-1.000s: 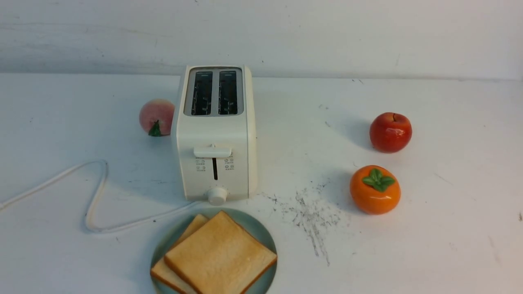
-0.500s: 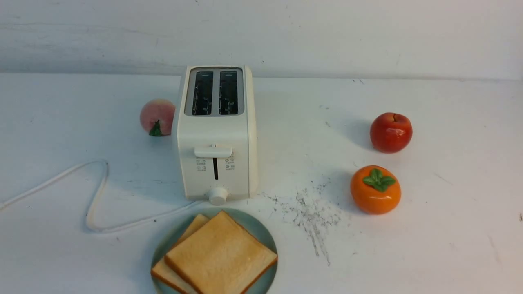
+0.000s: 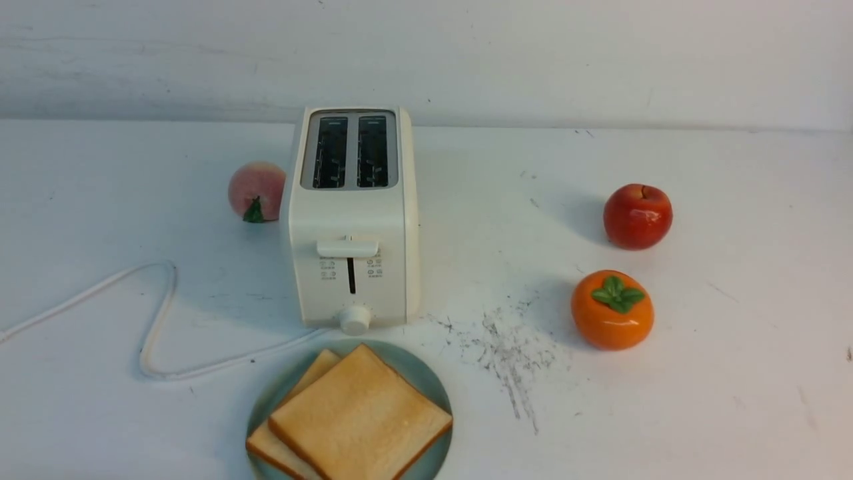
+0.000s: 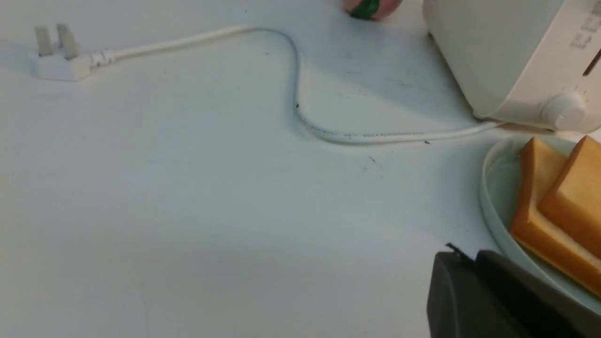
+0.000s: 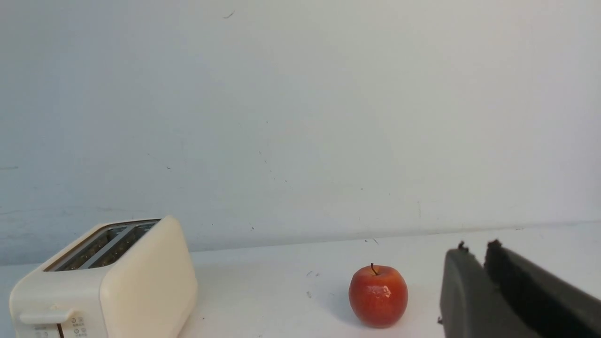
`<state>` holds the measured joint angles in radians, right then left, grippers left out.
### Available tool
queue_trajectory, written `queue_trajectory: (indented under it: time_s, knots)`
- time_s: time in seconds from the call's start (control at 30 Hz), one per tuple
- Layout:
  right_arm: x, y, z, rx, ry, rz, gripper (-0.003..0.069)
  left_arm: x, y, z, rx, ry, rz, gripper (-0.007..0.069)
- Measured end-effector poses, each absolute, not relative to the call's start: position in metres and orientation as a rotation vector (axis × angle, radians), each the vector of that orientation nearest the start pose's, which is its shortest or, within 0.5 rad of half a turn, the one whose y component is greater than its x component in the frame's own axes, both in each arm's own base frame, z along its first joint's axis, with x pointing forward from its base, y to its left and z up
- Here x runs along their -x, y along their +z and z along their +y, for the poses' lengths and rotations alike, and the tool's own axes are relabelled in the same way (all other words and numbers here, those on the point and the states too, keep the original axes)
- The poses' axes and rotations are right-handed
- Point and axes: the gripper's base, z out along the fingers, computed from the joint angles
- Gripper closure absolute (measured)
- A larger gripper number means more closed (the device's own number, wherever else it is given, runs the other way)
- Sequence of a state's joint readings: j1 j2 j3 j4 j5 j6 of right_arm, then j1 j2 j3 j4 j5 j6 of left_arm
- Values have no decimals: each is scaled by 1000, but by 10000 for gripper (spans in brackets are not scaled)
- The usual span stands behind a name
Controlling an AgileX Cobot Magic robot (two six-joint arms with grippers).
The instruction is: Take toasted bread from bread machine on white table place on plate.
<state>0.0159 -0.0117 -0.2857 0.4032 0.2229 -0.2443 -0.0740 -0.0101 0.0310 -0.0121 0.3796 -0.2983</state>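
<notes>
Scuffed white table (image 3: pixel 493 267) against a pale, faintly marked wall (image 3: pixel 506 60).

Toaster (image 3: pixel 353 213) front & cord (image 4: pixel 347 136): tiny print, illeg.

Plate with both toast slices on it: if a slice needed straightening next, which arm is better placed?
Probably the left: its wrist view shows the plate and toast close by its gripper. The right wrist view shows neither.
</notes>
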Motion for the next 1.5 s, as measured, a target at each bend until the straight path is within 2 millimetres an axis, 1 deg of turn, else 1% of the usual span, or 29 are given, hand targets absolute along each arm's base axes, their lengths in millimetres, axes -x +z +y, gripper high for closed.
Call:
queue_trajectory:
  time_s: [0.6,1.0,1.13,1.27,1.33,1.4,1.43,1.47,1.5]
  knots:
    - [-30,289,8,-20,199,1397,568,-52,169,-4,217,-263,1883,586]
    - [-30,289,9,-20,199,1398,552,-52,169,-4,217,-263,1883,571]
    - [-31,288,8,18,141,1402,547,-52,169,-4,217,-263,1883,567]
    - [-33,281,7,65,66,1434,543,-52,169,-4,218,-263,1884,564]
    - [-38,268,6,105,1,1481,541,-52,169,-4,218,-263,1884,558]
    - [-41,259,5,125,-32,1508,540,-52,169,-4,218,-263,1884,556]
    - [-44,246,4,141,-61,1555,538,-52,169,-4,218,-263,1884,554]
    - [-45,244,4,138,-58,1560,538,-52,169,-4,218,-263,1884,554]
    - [-48,231,3,129,-56,1605,535,-52,169,-4,218,-263,1884,554]
